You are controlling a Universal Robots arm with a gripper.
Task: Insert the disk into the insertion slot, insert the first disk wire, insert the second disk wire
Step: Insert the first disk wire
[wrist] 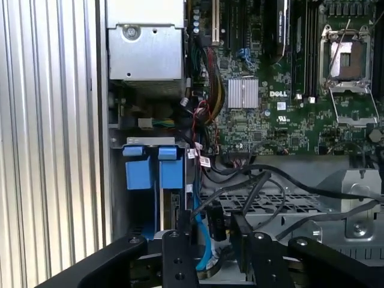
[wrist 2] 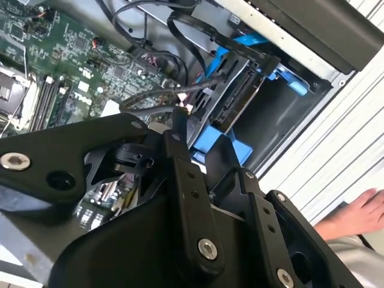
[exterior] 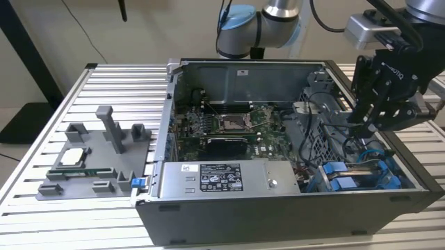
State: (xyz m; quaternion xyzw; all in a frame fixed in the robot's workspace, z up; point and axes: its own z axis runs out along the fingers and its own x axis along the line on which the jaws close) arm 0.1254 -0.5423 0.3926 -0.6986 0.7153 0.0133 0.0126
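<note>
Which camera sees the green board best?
The first wrist view: the green board faces the camera flat-on. The exterior view shows it slanted, deep inside the case. The second wrist view catches a tilted part.

Light: was soft, even, from overhead.
Bench [exterior: 49,208]: pale slats shone brightly.
Case interior [exterior: 230,78]: sat dimmer, shadowed.
Gripper [wrist: 207,234]: looked black, almost silhouetted.
</note>
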